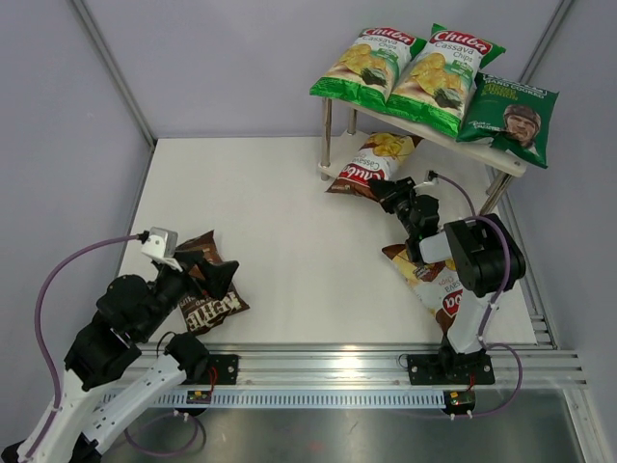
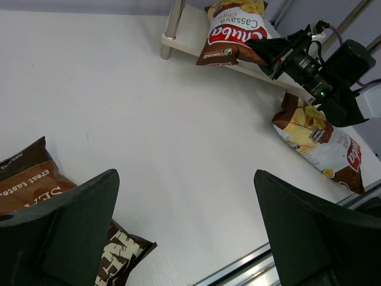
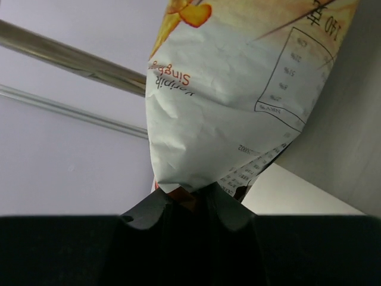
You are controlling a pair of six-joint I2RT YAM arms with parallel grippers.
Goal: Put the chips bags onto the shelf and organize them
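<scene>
Right hand (image 1: 390, 193): pinched tight on red-brown bag (image 1: 371, 159), partly on lower board of shelf (image 1: 327, 135).
Left hand (image 1: 207, 280): gaped wide, empty.
Advice: needed a level, straight push inward.

We find three bags (image 1: 431, 66) atop the shelf (image 1: 327, 135), a fourth bag (image 1: 371, 162) on its lower board (image 2: 187, 36). Two other bags (image 1: 434, 285) lie on the table (image 1: 289, 222) in front.

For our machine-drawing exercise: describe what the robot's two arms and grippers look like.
The left arm and right arm have bulky black joints and white links, each trailing a purple cable. The left gripper and right gripper have blunt black fingers. A white camera box tops the left wrist.
</scene>
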